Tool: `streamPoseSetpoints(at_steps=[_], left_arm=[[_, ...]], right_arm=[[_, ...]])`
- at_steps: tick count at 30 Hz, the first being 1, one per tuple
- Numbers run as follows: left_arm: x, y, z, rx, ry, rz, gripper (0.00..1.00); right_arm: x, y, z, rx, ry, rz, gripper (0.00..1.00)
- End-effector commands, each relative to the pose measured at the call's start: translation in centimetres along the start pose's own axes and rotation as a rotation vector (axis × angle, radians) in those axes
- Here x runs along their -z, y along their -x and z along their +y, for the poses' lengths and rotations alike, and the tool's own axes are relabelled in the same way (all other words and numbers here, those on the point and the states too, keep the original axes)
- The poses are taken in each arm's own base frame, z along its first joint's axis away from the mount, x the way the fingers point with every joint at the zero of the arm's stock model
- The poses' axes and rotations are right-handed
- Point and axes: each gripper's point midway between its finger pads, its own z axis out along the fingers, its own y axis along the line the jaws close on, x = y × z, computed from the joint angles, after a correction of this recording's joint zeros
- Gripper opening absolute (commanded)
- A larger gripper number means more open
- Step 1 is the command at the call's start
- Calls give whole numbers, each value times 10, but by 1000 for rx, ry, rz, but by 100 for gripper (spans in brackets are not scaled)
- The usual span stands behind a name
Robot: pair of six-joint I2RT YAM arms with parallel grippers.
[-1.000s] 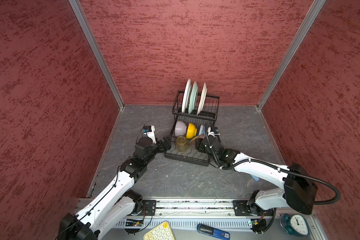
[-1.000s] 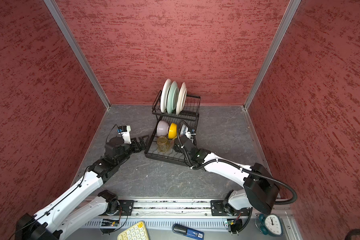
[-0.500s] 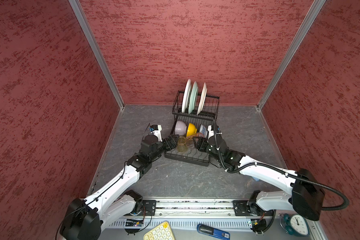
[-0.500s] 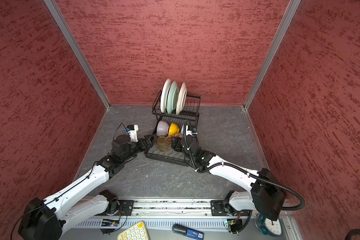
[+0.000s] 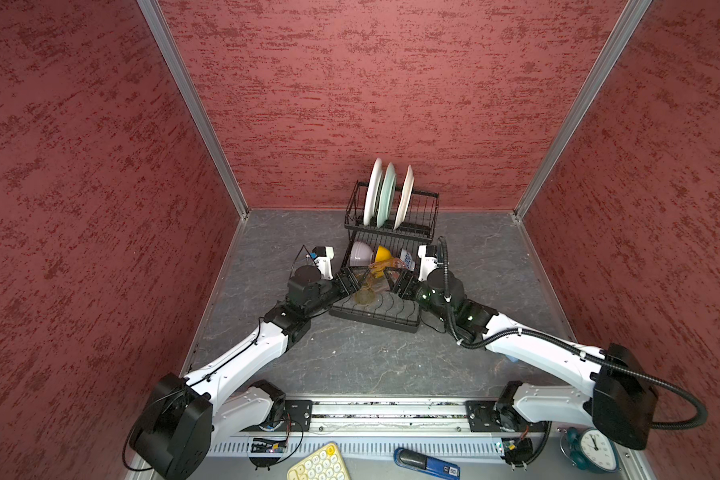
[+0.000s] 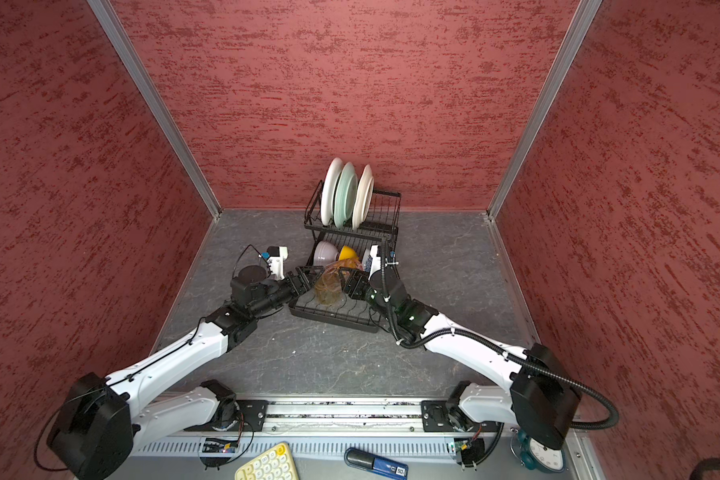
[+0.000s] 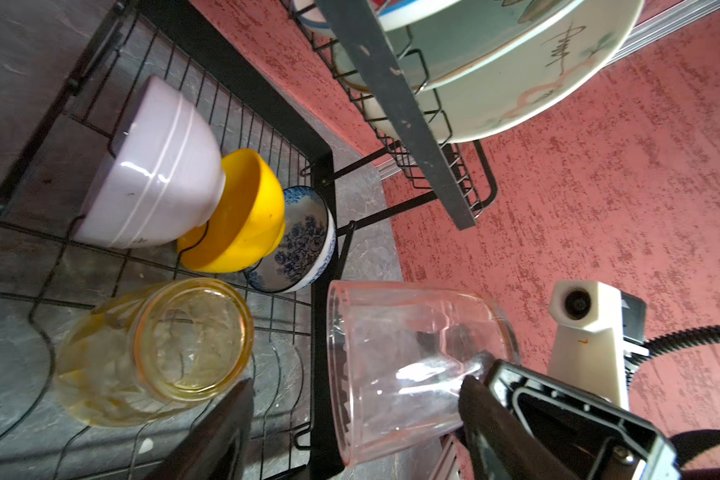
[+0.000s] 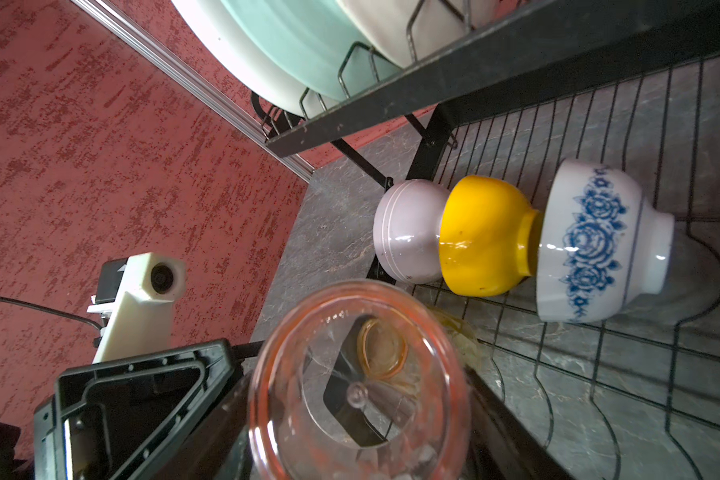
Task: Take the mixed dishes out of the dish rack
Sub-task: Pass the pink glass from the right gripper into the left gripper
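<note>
The pink tumbler [image 7: 408,374] is clear plastic with a faint rose tint. It has smooth walls, a thicker rim, and a small nub in the middle of its base. It lies on its side in the air, just above the low tray of the dish rack [image 5: 373,323]. The amber tumbler [image 7: 154,353] rests in that tray close by. The right gripper [image 5: 395,277] is clamped on the pink tumbler, whose base is turned toward its palm. The left gripper [image 5: 351,277] faces it from across the rack, with its jaws apart and straddling the open end. One finger [image 7: 225,424] stands clear of the wall. Whether the other finger touches cannot be told.
</note>
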Motion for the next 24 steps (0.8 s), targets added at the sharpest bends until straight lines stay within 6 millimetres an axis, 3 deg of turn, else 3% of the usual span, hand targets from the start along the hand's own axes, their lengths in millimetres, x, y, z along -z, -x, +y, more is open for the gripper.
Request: streamPoseSetpoints(at_steps=[1,8,24], left_arm=[[0,5,-28,7,-119,-9,76],[-5,3,-47,32,-236,27,72],[-9,2,-58,104,-367,46,53]], right_arm=[[7,16,23,-43,116,-37,43],[11,21,29,-87,171,-36,43],[11,21,32,-184,258,8,45]])
